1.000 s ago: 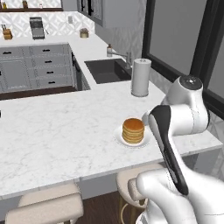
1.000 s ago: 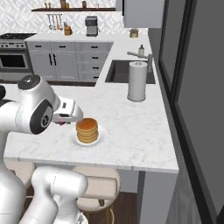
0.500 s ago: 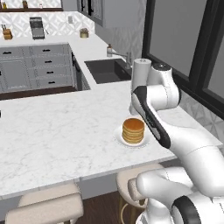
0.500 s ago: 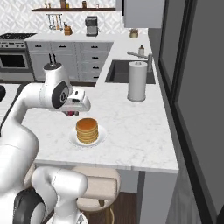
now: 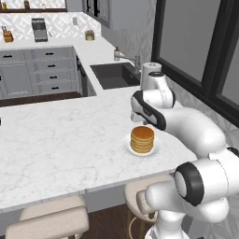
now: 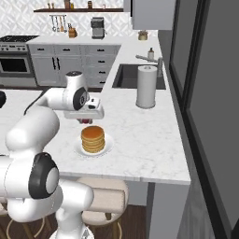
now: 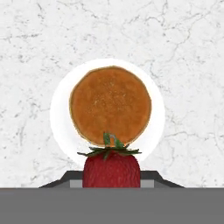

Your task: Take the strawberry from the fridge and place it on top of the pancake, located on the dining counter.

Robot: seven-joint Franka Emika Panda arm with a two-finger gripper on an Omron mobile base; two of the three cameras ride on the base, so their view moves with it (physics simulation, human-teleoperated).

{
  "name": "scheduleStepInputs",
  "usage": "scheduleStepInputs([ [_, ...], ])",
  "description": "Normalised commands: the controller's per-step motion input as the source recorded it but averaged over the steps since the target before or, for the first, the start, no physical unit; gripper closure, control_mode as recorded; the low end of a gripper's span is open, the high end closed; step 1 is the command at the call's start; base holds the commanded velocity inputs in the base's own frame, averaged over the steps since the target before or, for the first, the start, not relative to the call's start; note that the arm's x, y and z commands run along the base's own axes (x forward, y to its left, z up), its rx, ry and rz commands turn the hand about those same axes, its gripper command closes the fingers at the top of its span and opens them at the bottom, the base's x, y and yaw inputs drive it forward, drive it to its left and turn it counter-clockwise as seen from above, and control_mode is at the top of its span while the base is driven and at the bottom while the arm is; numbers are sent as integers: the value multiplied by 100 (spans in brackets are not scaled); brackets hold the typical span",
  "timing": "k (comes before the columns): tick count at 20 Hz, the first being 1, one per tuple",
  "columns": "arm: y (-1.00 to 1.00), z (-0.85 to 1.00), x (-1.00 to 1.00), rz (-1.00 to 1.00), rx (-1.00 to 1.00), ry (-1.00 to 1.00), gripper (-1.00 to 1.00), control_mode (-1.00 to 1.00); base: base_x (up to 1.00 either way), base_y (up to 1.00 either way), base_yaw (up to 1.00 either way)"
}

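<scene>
Now 1 strawberry (image 7: 111,168), 1 pancake stack (image 7: 110,105).

Dining counter (image 7: 183,52) white veined marble, polished; plate (image 7: 59,109) glossy white.

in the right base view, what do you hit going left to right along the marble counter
gripper shut on the strawberry → pancake stack on its white plate → paper towel roll
</scene>
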Motion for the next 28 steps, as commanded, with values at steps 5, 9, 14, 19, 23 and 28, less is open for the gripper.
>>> scheduleStepInputs([
  [5, 0, -58, 42, 0, 0, -4, 100, -100, 0, 0, 0],
  [9, 0, -45, 3, 0, 0, -9, 100, -100, 0, 0, 0],
  [14, 0, -8, -5, 0, 0, -5, 100, -100, 0, 0, 0],
  [19, 0, -12, 17, 0, 0, -3, 100, -100, 0, 0, 0],
  [23, 0, -17, 28, 0, 0, 1, 100, -100, 0, 0, 0],
  [28, 0, -23, 8, 0, -1, 2, 100, -100, 0, 0, 0],
])
